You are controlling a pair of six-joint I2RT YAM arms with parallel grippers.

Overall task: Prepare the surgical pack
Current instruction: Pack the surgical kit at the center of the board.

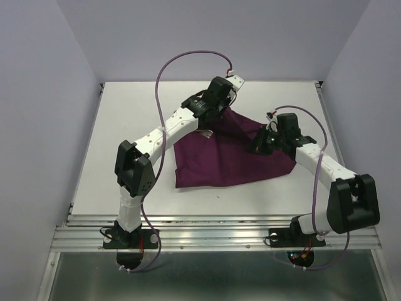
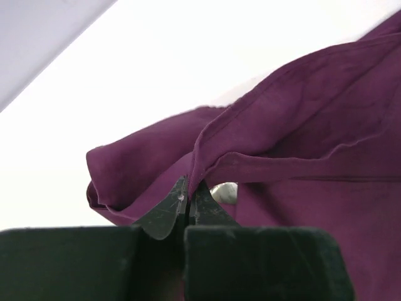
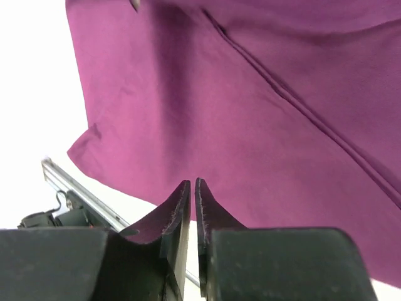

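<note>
The purple cloth (image 1: 225,157) is lying bunched in the middle of the table (image 1: 125,125), the left gripper (image 2: 186,199) is pinching its folded edge tight, and the right gripper (image 3: 192,188) is showing fingers almost together, whether on cloth I cannot tell, so pulling it out flat is probably coming next.

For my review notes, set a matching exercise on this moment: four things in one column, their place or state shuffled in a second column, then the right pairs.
Things
1. left black two-finger gripper
2. right black two-finger gripper
3. large plum-purple cloth
4. thin purple cable

Place or state
A. arches above the left arm
B. lies rumpled on the white table
C. shut on the cloth's hemmed edge
D. jaws nearly together, tips over flat cloth

Pairs: 1-C, 2-D, 3-B, 4-A
</note>
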